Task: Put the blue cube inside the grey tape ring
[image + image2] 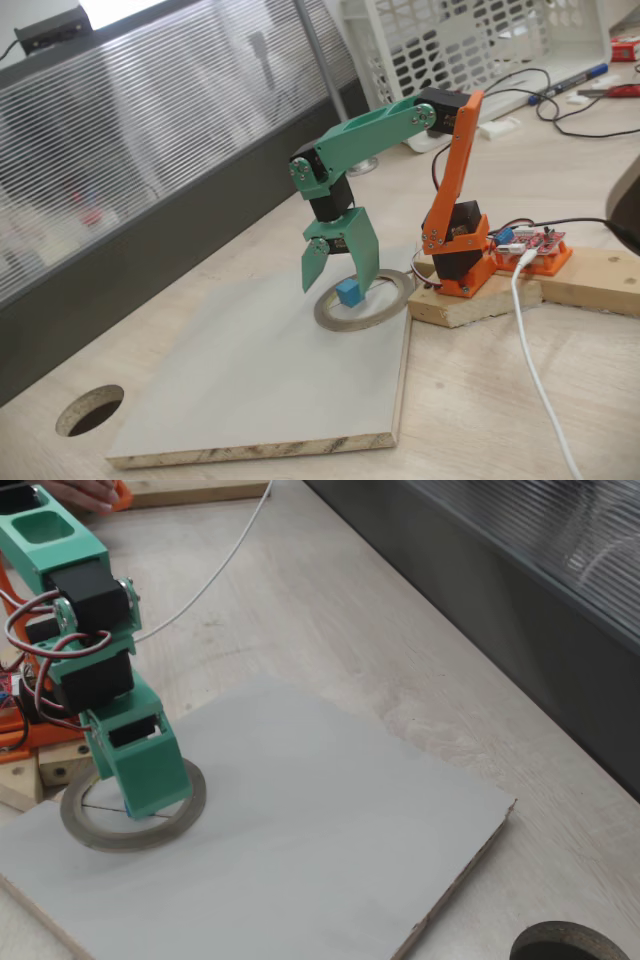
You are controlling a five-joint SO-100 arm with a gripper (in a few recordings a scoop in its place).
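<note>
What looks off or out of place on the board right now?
Nothing stands out. The blue cube sits upright inside the grey tape ring, which lies flat on the grey board. The open gripper hangs over it, undamaged.

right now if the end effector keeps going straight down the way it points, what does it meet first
Most likely the blue cube, sitting inside the grey tape ring between the open end effector fingers; depth is unclear, so the fingertips might reach the board first.

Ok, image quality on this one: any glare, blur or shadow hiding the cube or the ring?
In a fixed view, soft even light; the blue cube and grey tape ring read sharply, with glare at the top edge. In the other fixed view, the gripper covers the ring's middle, and the picture is slightly soft.
</note>
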